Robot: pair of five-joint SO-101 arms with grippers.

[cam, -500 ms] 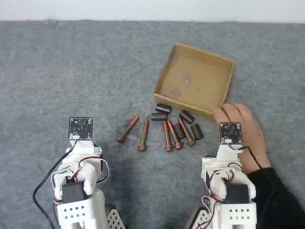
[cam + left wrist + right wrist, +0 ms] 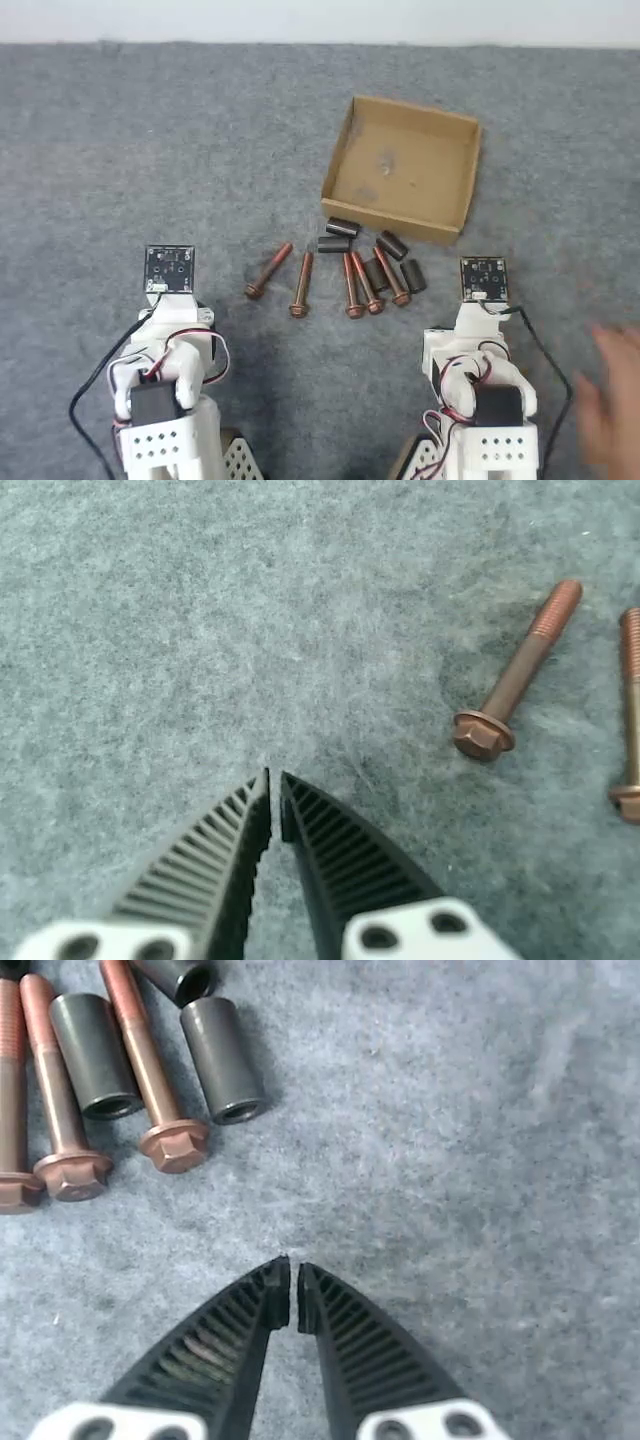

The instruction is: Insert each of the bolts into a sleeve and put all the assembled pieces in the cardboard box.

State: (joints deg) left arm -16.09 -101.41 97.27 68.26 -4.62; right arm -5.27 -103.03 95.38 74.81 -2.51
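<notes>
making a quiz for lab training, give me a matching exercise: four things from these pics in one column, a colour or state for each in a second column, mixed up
Things:
1. cardboard box
2. bolts
3. sleeves
4. left gripper

Colour or state:
A. black, hollow
B. shut, over the grey mat
C. copper-coloured, hex-headed
D. tan, open-topped

Pairs: 1-D, 2-C, 3-A, 4-B

Nothing legible anywhere I look. Small black square circuit board lower left, twin board lower right: pale specks, too small to read. Brown cardboard box upper centre: no print I can make out.
</notes>
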